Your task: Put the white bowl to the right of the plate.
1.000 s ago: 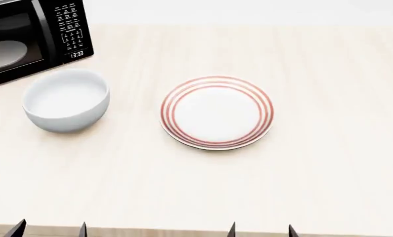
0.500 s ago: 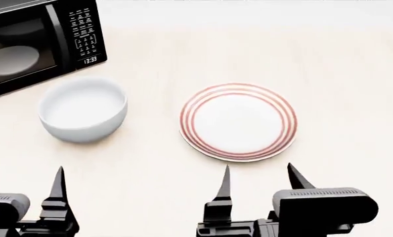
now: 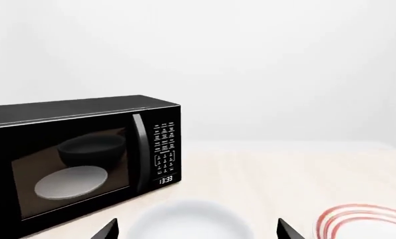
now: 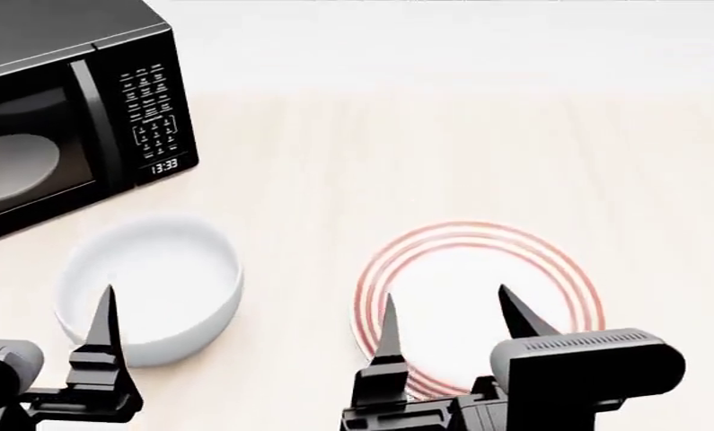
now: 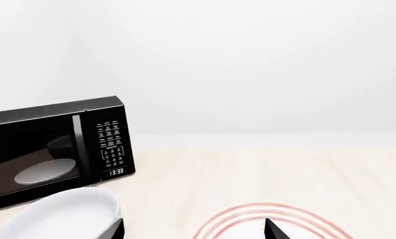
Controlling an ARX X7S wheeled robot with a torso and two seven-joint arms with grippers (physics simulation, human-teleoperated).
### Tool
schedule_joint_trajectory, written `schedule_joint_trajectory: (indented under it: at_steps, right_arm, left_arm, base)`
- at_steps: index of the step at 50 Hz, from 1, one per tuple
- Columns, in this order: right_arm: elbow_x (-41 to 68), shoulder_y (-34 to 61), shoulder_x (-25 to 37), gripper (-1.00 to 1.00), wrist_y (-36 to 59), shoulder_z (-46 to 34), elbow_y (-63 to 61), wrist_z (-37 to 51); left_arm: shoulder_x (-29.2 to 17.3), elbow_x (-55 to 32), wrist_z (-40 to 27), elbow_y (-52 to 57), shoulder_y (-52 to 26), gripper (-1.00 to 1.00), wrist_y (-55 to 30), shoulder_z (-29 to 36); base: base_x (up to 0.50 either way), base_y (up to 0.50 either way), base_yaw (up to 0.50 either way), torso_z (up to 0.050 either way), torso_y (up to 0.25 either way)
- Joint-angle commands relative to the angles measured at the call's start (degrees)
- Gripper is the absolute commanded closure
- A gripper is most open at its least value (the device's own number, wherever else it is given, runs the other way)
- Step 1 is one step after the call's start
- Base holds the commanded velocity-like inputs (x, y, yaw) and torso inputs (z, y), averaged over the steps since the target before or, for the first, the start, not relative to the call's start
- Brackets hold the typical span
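White bowl [image 4: 148, 287]: plain, deep, thick-walled, sitting on the pale wooden counter [image 4: 453, 162] to the left of the plate [image 4: 478, 292] and in front of the microwave [image 4: 57, 117]. I judge it rigid and moderately heavy for its size, with a smooth glazed surface that could slip in a pinch; brittle if dropped or knocked against the plate.

Grip point: the rim wall, one finger inside and one outside. The near rim is the closest edge to my left gripper [image 4: 39, 314], which hovers spread wide and empty, with one fingertip showing in front of the bowl's near side in the head view.

Right gripper [image 4: 446, 319]: also spread and empty, hanging over the plate's near portion.

Plate: shallow, red-ringed, well apart from the bowl.

Room: bare counter lies to the right of the plate, enough for the bowl by my reckoning, though the plate's right edge sits not far from that side of the head view. The microwave crowds the bowl's far-left side, so I would lift upward and carry across, passing above the plate rather than sliding.
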Motion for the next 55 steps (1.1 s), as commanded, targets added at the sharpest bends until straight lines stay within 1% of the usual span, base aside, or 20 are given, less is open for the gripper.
schedule_joint_trajectory:
  at_steps: [1,16,23,26,29,30,32,33,34,36,37,38,42,45,48,49,51,55]
  right_arm:
    - [0.76,-0.26,0.48,-1.00,-0.42,-0.71,0.20,-0.15]
    - [0.45,-0.44,1.21,-1.00,-1.51,-2.00,-0.51,0.60]
    - [0.08,-0.18,1.39,-1.00,-1.98,-2.32,-0.36,1.30]
    - [0.27,1.85,1.28,-1.00,3.03,-2.21,0.05,3.44]
    - [0.72,3.01,1.05,-1.00,5.23,-1.69,-0.31,4.58]
    - [-0.91,4.86,0.69,-1.00,9.81,-2.00,-0.45,8.19]
    - [-2.89,7.33,0.07,-1.00,15.69,-2.62,-0.83,12.69]
    - [-3.19,9.32,0.18,-1.00,20.74,-3.37,-1.23,14.16]
    - [-2.95,10.61,0.00,-1.00,23.33,-3.24,-1.78,14.75]
    - [-0.79,12.53,-0.36,-1.00,27.21,-1.54,-4.31,14.02]
    - [0.16,13.25,0.25,-1.00,27.60,-1.48,-5.94,12.96]
    - [1.14,14.57,0.00,-1.00,30.45,-0.72,-6.64,12.88]
    - [5.49,19.37,-0.55,-1.00,36.40,2.56,-8.96,10.32]
    - [7.72,22.21,0.40,-1.00,38.66,2.25,-10.49,8.36]
    - [12.91,27.28,-2.30,-1.00,48.99,6.81,-10.97,6.27]
    - [15.23,28.09,-2.40,-1.00,49.50,7.70,-10.25,7.28]
    - [13.71,28.81,-1.21,-1.00,45.76,5.26,-10.46,8.41]
    - [17.47,32.18,-2.39,-1.00,49.31,7.06,-7.06,7.03]
  left_arm:
    - [-0.36,-0.62,-0.56,0.60,-0.03,-1.00,-0.09,0.41]
    - [-0.85,-1.36,-1.17,0.57,-0.01,-1.00,0.32,0.57]
    - [-1.12,-1.43,-1.56,0.50,-0.16,-1.00,0.39,0.87]
    - [-1.24,-1.51,-1.70,0.17,-0.25,-1.00,0.50,0.83]
    - [-1.32,-1.73,-1.86,0.06,-0.45,-1.00,0.39,0.68]
    - [-1.35,-1.91,-1.92,0.30,-0.47,-1.00,0.14,0.57]
    - [-1.44,-1.96,-2.02,0.34,-0.41,-1.00,0.24,0.57]
    - [-1.49,-1.99,-2.05,0.30,-0.42,-1.00,0.27,0.55]
    - [-1.56,-1.99,-2.10,0.30,-0.39,-1.00,0.33,0.53]
    - [-1.71,-2.08,-2.29,0.43,-0.33,-1.00,0.31,0.25]
    - [-1.77,-2.20,-2.36,0.32,-0.35,-1.00,0.35,-0.05]
    - [-1.83,-2.22,-2.42,0.13,-0.32,-1.00,0.57,-0.25]
    - [-2.18,-1.71,-3.06,-0.90,0.07,-1.00,1.79,-1.17]
    - [-2.57,-1.77,-3.50,-1.43,0.59,-1.00,2.35,-2.56]
    - [-3.09,-1.18,-4.63,-2.09,0.99,-1.00,3.42,-4.64]
    - [-3.18,-1.90,-4.29,-2.39,1.16,-1.00,3.76,-5.41]
    - [-3.42,-2.85,-4.40,-2.45,1.56,-1.00,3.22,-7.08]
    - [-3.98,-0.05,-8.39,-1.34,2.38,-1.00,2.53,-9.43]
  base:
    - [0.50,-0.09,0.00,0.000,0.000]
    - [0.50,-0.13,0.00,0.000,0.001]
    - [0.50,-0.01,0.00,0.000,0.000]
    - [0.34,0.00,0.00,0.000,0.000]
    - [0.00,0.00,0.00,0.000,0.000]
    - [0.00,0.00,0.00,0.000,0.000]
    - [0.00,0.00,0.00,0.000,0.000]
    - [0.00,0.00,0.00,0.000,0.000]
    - [0.00,0.00,0.00,0.000,0.000]
    - [0.00,0.00,0.00,0.000,0.000]
    - [0.00,0.00,0.00,0.000,0.000]
    - [0.00,0.00,0.00,0.000,0.000]
    - [0.00,0.00,0.00,0.000,0.000]
    - [0.00,0.00,0.00,0.000,0.000]
    - [0.00,0.00,0.00,0.000,0.000]
    - [0.00,0.00,0.00,0.000,0.000]
    - [0.00,0.00,0.00,0.000,0.000]
    - [0.00,0.00,0.00,0.000,0.000]
